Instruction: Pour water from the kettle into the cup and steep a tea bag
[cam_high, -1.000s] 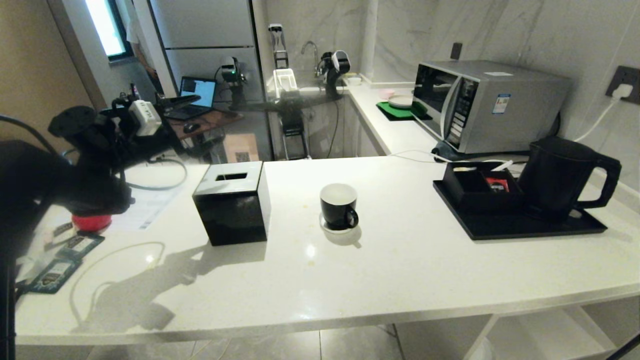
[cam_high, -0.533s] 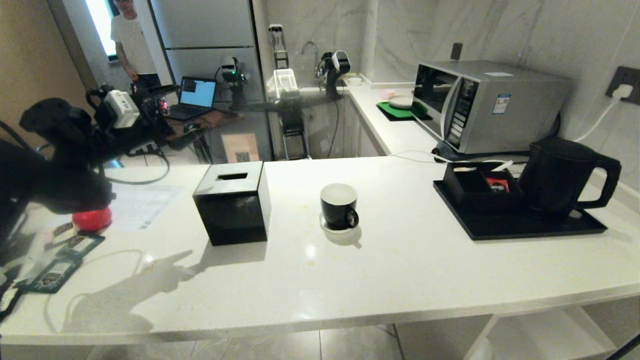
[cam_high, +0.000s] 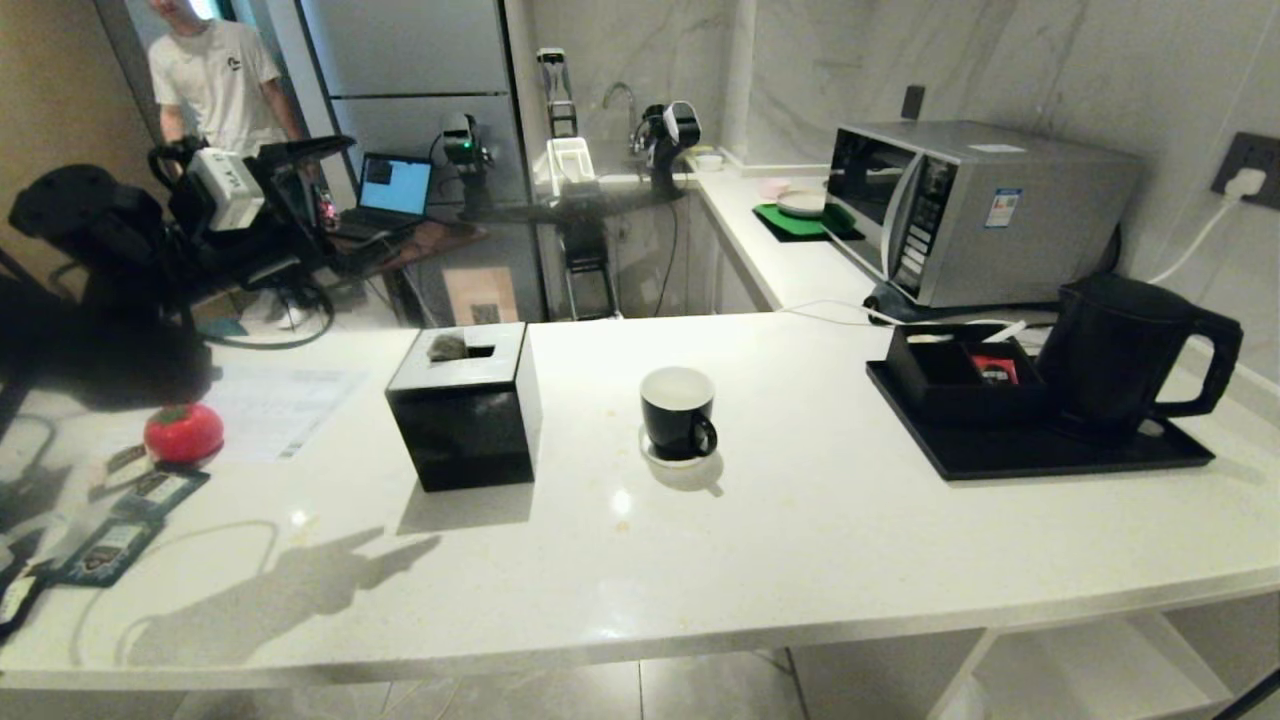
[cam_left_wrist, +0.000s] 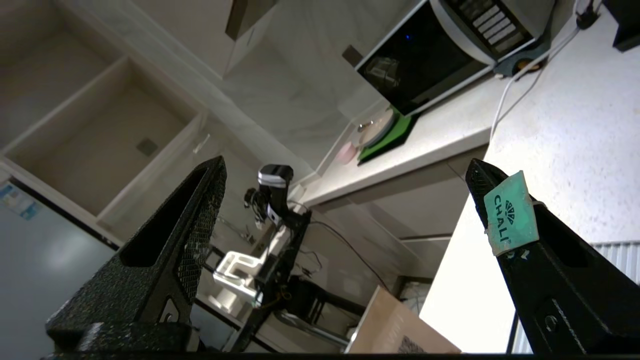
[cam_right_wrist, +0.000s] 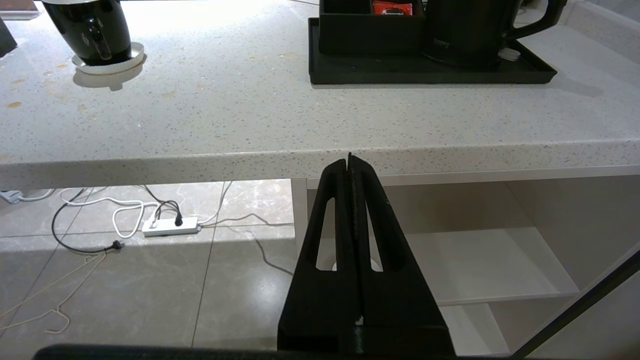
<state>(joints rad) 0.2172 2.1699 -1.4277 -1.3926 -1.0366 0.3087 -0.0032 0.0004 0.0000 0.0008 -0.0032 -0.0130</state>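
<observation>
kettle (cam_high: 1110, 350): matte black
cup (cam_high: 678, 410): black outside, white inside
saucer (cam_high: 668, 456): white, under the cup
tissue box (cam_high: 462, 405): glossy black, left of the cup
tray (cam_high: 1040, 450): black, right of the cup
packet (cam_high: 995, 370): red
counter (cam_high: 800, 530): white, finely speckled
round object (cam_high: 184, 432): red
microwave (cam_high: 975, 210): silver, dark door
left gripper (cam_left_wrist: 345, 182): black, teal tag stuck on one finger

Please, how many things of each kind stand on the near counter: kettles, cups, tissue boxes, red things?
kettle: 1
cup: 1
tissue box: 1
red things: 2 (round red object, red packet)
Total: 5
</observation>
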